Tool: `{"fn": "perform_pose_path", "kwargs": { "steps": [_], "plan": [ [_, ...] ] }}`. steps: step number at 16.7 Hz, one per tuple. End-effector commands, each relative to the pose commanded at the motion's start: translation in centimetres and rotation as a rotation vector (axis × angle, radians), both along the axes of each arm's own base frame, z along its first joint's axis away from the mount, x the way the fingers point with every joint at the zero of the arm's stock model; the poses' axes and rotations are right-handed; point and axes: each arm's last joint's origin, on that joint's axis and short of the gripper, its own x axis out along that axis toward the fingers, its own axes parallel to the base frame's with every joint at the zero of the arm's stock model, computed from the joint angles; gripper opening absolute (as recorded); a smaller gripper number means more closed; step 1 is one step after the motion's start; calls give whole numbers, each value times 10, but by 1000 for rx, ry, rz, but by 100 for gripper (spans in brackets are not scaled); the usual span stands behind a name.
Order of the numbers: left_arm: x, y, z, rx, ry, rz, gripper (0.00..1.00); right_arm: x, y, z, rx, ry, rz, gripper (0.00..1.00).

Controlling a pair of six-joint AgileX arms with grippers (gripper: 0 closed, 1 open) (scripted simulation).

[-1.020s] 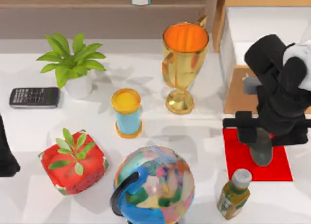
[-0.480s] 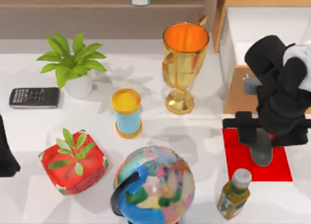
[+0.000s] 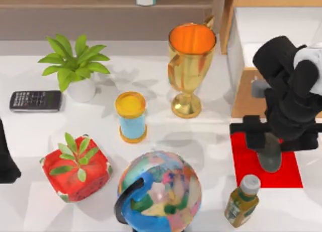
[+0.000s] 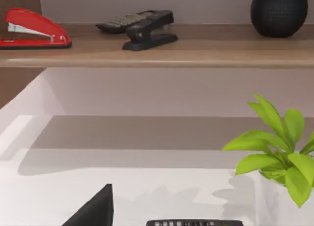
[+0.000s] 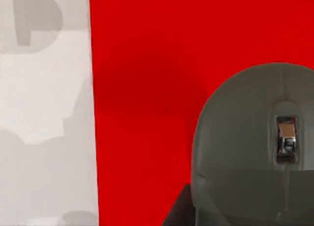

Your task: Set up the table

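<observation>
top view: mouse (image 3: pixel 271 156) on mat (image 3: pixel 249 164)

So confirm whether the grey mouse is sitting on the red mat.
Yes, the grey mouse lies on the red mat, under the right gripper.

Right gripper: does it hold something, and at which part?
Cannot be told. The right gripper is over a grey mouse on the red mat; contact is hidden.

Shelf: I am seeing a long brown wooden shelf (image 4: pixel 196 52) running along the back, above the white surface.
Back wall: a plain pale wall (image 4: pixel 147 5) is rising behind the shelf.
Cabinet: a light-brown wooden drawer cabinet (image 3: pixel 246 96) is standing at the right.
Light: soft, angular shadows are falling across the white surface.
</observation>
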Motion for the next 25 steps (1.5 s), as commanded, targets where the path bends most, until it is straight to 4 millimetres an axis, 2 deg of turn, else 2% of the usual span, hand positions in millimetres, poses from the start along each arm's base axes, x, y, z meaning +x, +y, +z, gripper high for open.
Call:
{"fn": "perform_pose_path", "kwargs": {
  "steps": [11,14,18,22,25],
  "plan": [
    [0,0,0,0,0,0,100,5,1,4,14,-34,-3,0],
    [0,0,0,0,0,0,100,7,0,0,12,-32,-11,0],
    [0,0,0,0,0,0,100,6,-4,-16,-10,15,-23,0],
    [0,0,0,0,0,0,100,6,-4,-16,-10,15,-23,0],
    [0,0,0,0,0,0,100,6,-4,-16,-10,15,-23,23]
  ]
}}
